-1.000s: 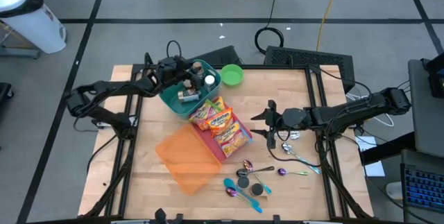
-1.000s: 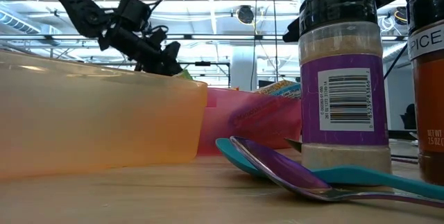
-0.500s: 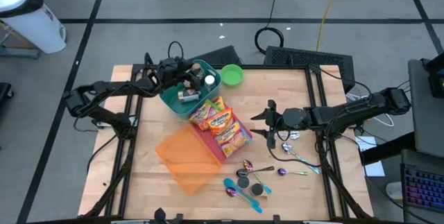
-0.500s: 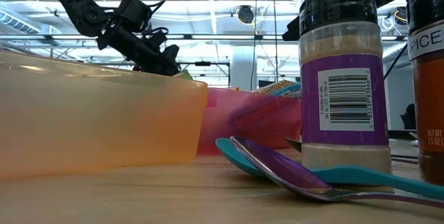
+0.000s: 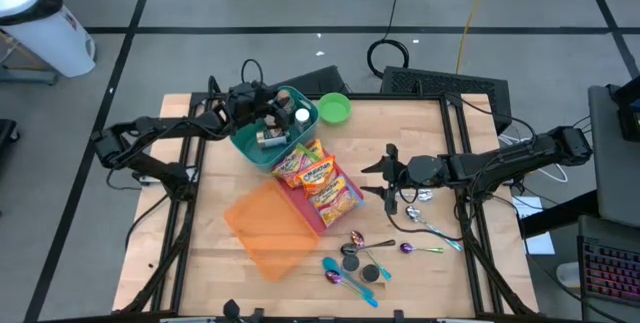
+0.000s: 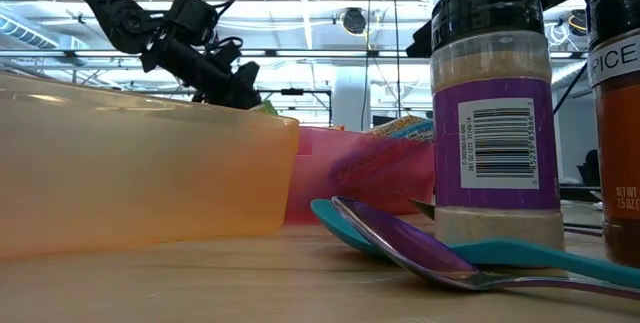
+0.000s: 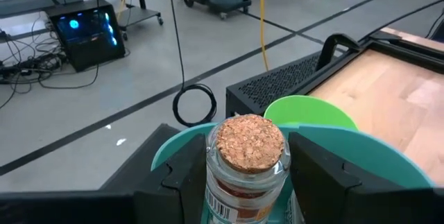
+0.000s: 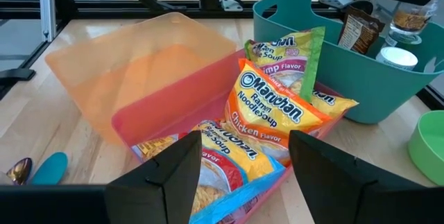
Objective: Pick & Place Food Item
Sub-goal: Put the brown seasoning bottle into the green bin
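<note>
A glass jar with a cork lid (image 7: 250, 139) stands upright over the teal basket (image 5: 292, 135), with my left gripper (image 5: 266, 113) shut on it. The basket holds another brown jar (image 8: 358, 28) and a white-lidded one (image 8: 398, 57). Several ramen packets (image 5: 316, 175) lie in the pink bin (image 8: 161, 116) beside the basket. My right gripper (image 5: 386, 175) hangs open above the table to the packets' right, with nothing between its fingers (image 8: 182, 168). My left gripper pinches the jar just below its cork lid (image 7: 210, 172), one finger on either side. The fingers (image 7: 182, 179) come nearly level, slanting slightly down, from the table's left. The jar stands upright with the cork up. Its base is out of view.
An orange bin (image 5: 266, 225) lies against the pink one toward the near edge. A green bowl (image 5: 334, 109) sits right of the basket. Spoons (image 5: 352, 263) and two spice bottles (image 6: 495, 113) lie near the front edge. A silver object (image 5: 412, 215) lies below my right gripper.
</note>
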Controlling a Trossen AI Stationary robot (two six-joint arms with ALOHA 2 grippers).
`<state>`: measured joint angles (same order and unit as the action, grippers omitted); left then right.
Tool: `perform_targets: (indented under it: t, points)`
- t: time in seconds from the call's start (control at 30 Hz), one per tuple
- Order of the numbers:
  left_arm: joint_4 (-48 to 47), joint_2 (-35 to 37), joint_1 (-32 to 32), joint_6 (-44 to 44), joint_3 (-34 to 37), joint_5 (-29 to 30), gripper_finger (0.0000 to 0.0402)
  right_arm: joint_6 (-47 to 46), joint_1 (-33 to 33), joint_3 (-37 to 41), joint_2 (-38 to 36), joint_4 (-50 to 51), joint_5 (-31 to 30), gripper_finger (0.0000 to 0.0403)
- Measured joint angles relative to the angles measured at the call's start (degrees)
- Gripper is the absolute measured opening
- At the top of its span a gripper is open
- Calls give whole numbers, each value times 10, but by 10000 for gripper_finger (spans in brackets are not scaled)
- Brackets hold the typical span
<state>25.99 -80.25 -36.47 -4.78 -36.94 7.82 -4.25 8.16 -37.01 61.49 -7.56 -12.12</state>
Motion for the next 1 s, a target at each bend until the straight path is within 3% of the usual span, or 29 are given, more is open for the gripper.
perform_targets:
  t: [1.0]
  points:
    - [18, -34, 0, -10, -2, -2, 171, 0, 0, 0, 0, -3, 0, 210]
